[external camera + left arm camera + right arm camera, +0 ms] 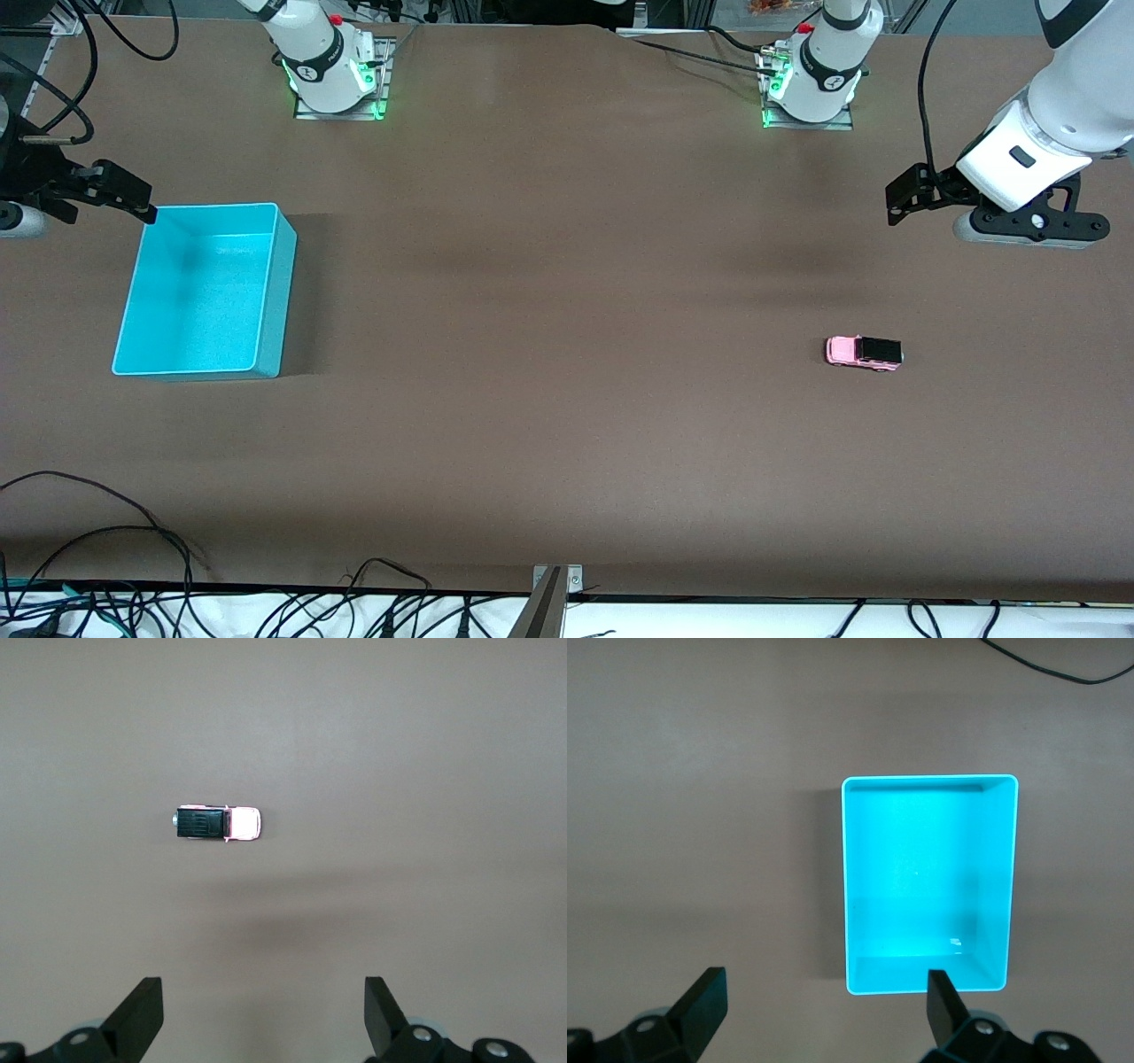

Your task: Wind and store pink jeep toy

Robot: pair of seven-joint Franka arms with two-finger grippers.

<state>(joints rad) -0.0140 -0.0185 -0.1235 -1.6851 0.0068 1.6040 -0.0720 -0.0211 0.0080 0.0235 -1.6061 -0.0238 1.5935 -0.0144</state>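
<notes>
So the pink jeep toy (864, 352) is sitting on its wheels on the brown table (567, 425), out toward the left arm's end and well apart from everything else. Nothing is touching it. The turquoise bin (205, 292) is waiting way over at the right arm's end, open side up and with nothing in it, so my guess is the layout is splitting the job: one arm is dealing with the car, the other is minding the storage spot.

The left gripper (921, 190) is hanging up in the air over bare table near its own end, farther up the table than the jeep, with its wrist tipped so the camera is looking straight down. In the left wrist view the jeep (218, 823) is lying out ahead of the two black fingers (142, 1014), and those are spread wide with nothing between them.

The right gripper (115, 190) is hovering just by the bin's corner, also pointing down. Its wrist view is showing the bin (928, 785) ahead of its fingers (704, 1005), which are spread wide too and holding nothing. That arm is looking like it's just waiting.

Nothing is started yet as far as I can judge, neither winding nor storing.
</notes>
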